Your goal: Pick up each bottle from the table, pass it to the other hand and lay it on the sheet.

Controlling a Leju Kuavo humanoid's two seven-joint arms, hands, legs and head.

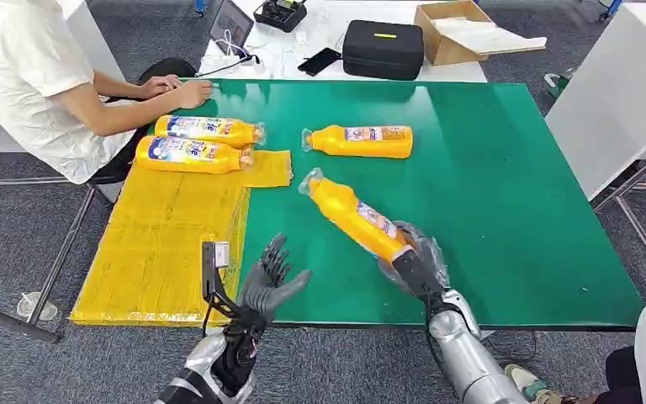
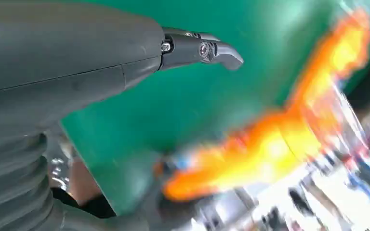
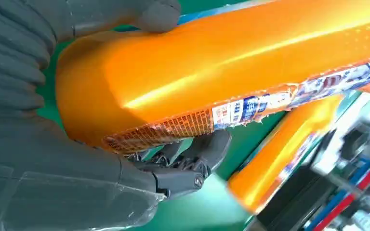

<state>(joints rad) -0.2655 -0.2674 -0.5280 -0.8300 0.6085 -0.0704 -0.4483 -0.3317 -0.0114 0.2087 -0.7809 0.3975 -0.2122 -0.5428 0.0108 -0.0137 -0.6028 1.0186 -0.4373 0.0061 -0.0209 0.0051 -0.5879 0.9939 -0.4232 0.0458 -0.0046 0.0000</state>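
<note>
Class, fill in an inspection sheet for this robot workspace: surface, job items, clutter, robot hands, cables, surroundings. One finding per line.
Surface: green table, with a yellow sheet over its left part.
Job items: two orange bottles on the sheet; one lying on the green top; one held bottle, tilted, cap end pointing away from the robot.
Clutter: nothing seen on the green table.
Robot hands: right robot hand grips the held bottle's base; left robot hand holds nothing, fingers apart.
Cables: white cable on the far white table.
Surroundings: seated person at the left; black case, cardboard box, phone behind.
</note>
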